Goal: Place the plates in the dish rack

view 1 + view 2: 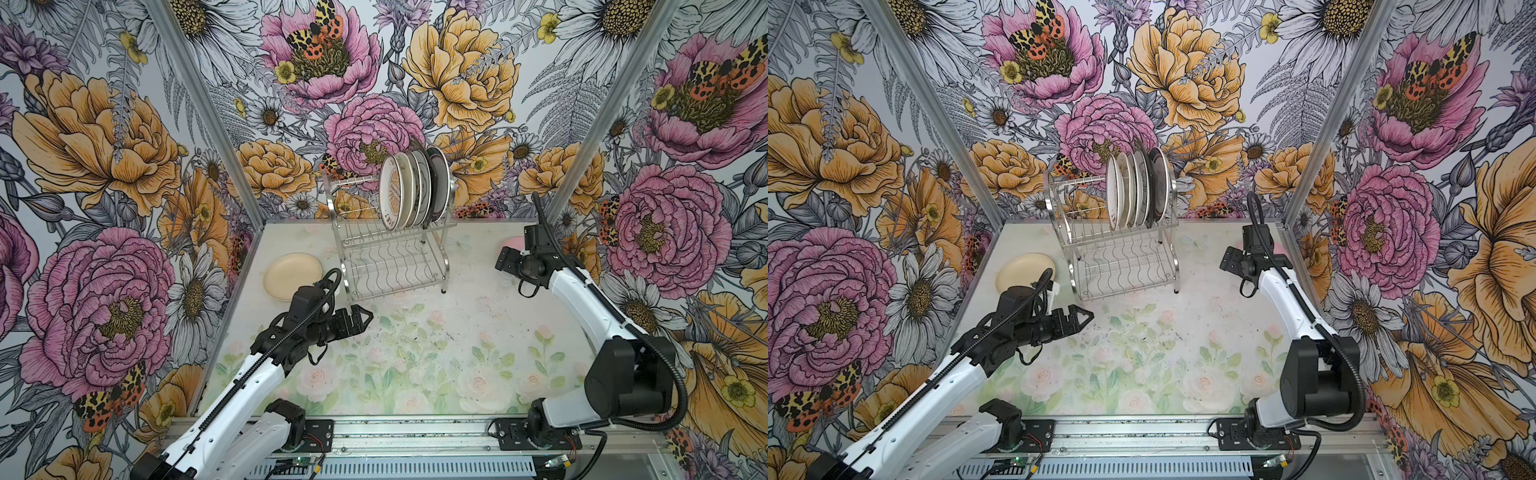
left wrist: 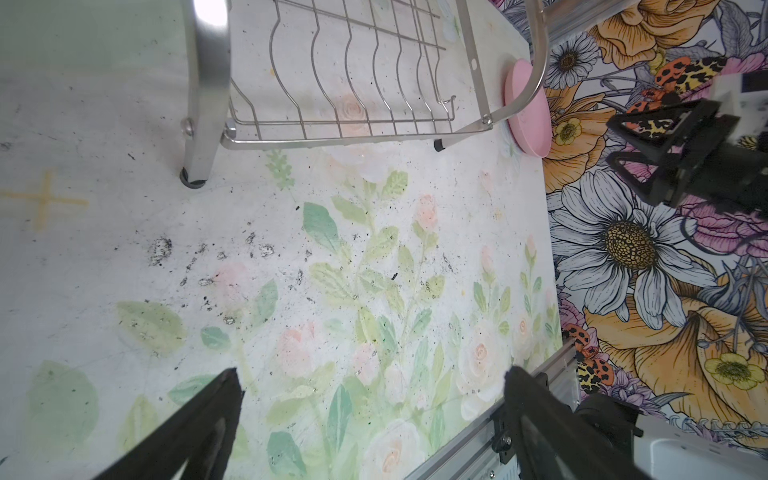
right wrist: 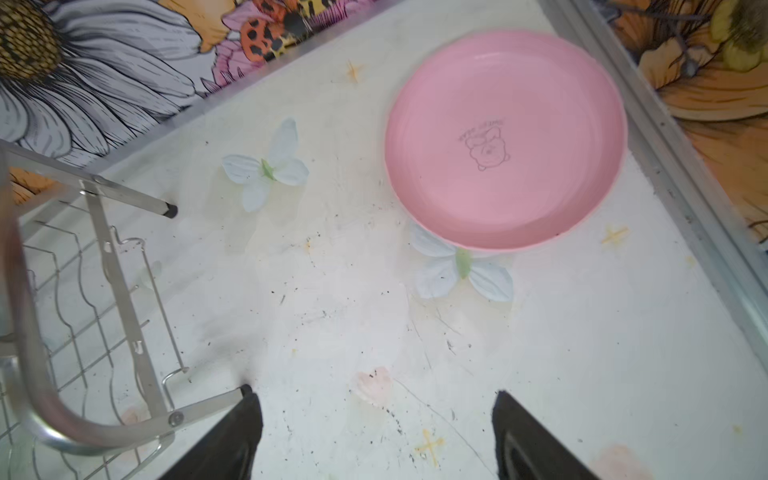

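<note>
The dish rack (image 1: 445,266) (image 1: 1176,266) stands at the back middle of the table. Several plates (image 1: 409,189) (image 1: 1133,189) stand upright in its upper tier, an orange sunburst one (image 1: 390,195) at the front. The lower tier holds nothing. A cream plate (image 1: 291,274) (image 1: 1023,270) lies flat left of the rack, beyond my left gripper (image 1: 365,318) (image 2: 372,374), which is open and holds nothing. A pink plate (image 3: 505,141) (image 2: 525,108) lies flat right of the rack, mostly hidden by the arm in both top views. My right gripper (image 1: 505,259) (image 3: 374,395) hovers open before it, apart from it.
Aluminium corner posts and floral walls close in the table at the back and both sides. A metal rail (image 1: 415,434) with both arm bases runs along the front edge. The rack's right frame (image 3: 37,399) stands close beside the right gripper.
</note>
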